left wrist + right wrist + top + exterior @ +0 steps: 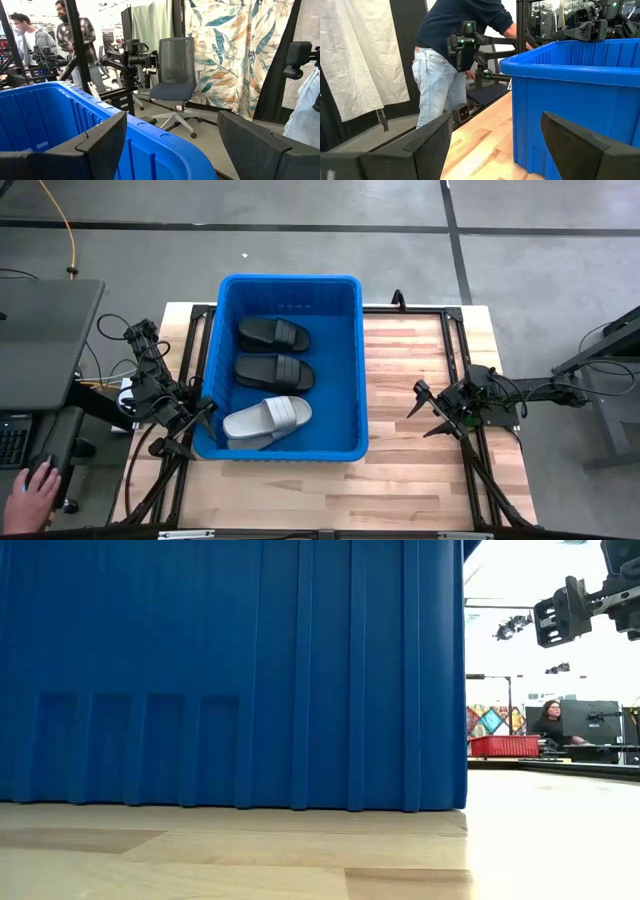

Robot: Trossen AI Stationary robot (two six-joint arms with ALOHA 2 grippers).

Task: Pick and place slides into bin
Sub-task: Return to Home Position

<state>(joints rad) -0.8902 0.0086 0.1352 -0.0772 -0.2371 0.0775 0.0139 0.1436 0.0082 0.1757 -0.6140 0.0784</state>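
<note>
1. Nothing left to pick: two black slides (273, 333) and two grey slides (267, 419) lie inside the bin (290, 279), against the table's (420, 480) back edge.
2. The left gripper (198, 423), fingers spread and empty, hangs at the bin's front-left corner. I'd lift it first so it doesn't clip the rim.
3. The right gripper (422, 410), also spread and empty, hovers near the table's right edge, well apart from the bin, so that's an easy retreat.

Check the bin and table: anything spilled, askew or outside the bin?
Nothing stands out. The far black slide, the middle black slide and two slightly skewed light grey slides all lie inside the blue bin. The left gripper sits open at the bin's corner, the right gripper open over the table right of it.
</note>
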